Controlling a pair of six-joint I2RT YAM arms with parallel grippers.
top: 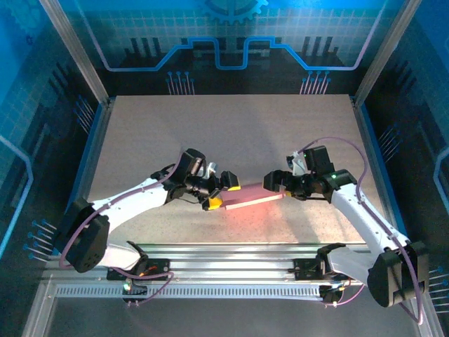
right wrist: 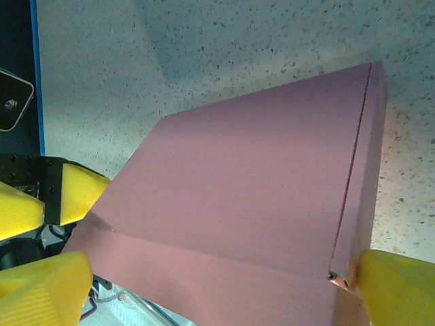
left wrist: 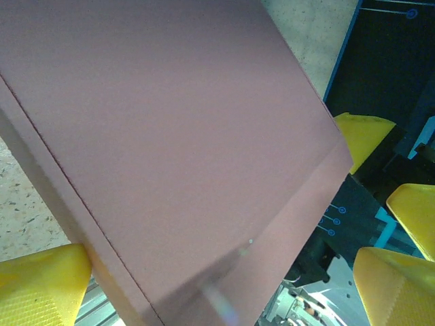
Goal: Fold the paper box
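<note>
- Thin pink cardboard paper box (top: 254, 197) looks folded into a closed, shallow shape.
- Left gripper (top: 221, 191) and right gripper (top: 275, 184) straddle its ends, jaws apart.
- Little folding seems left.

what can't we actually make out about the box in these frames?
- Top view: both ends of the paper box are covered by the left claw and right claw; creases too small, washed out by red glow.
- Left wrist view: the box runs off the top and bottom edges; its other side is hidden behind the pink face.
- Right wrist view: bottom edge cuts off the near flap; a finger covers one corner.
</note>
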